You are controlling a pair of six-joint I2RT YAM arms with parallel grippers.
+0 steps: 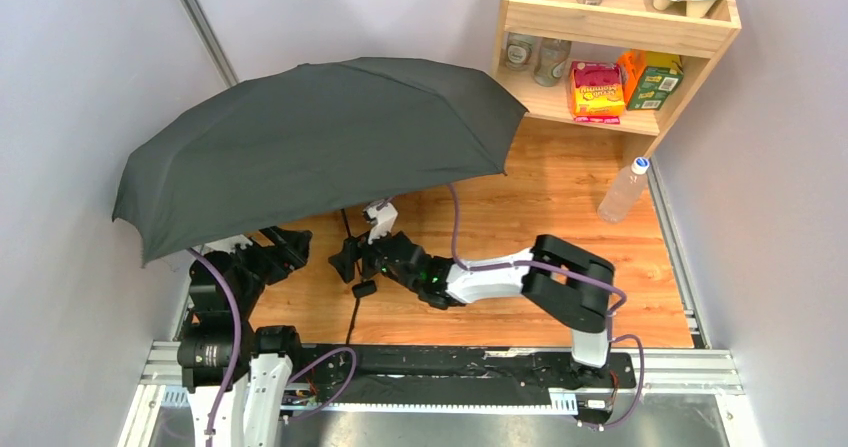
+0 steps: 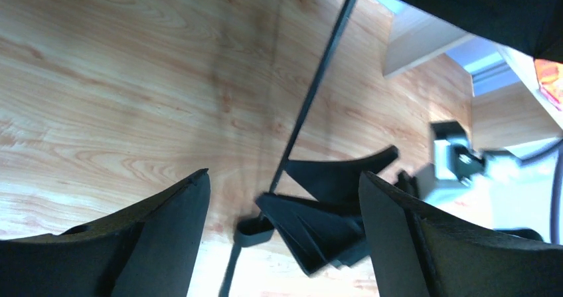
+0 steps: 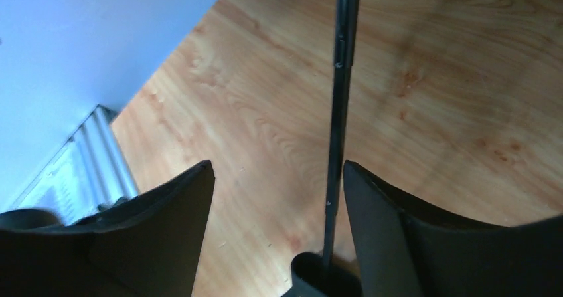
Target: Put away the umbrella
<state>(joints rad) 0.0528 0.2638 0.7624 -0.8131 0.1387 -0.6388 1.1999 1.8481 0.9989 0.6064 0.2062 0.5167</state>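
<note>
The open black umbrella [image 1: 320, 137] covers the left and middle of the wooden table, its canopy tilted up. Its thin shaft [image 2: 312, 98] runs down to the small handle [image 1: 364, 289], which hangs above the wood. My right gripper [image 1: 347, 258] is open, with the shaft [image 3: 338, 111] between its jaws, close to the right finger [image 3: 385, 230] and just above the handle [image 3: 319, 274]. My left gripper [image 1: 298, 239] is open and empty, a little left of the shaft and under the canopy's edge. The left wrist view [image 2: 284, 197] shows the right gripper's fingers [image 2: 325, 224] and the handle [image 2: 252, 230].
A wooden shelf [image 1: 620, 27] with jars, cups and boxes stands at the back right. A clear water bottle [image 1: 624, 189] stands below it near the table's right edge. Grey walls close in on the left and right. A metal rail [image 1: 450, 362] runs along the near edge.
</note>
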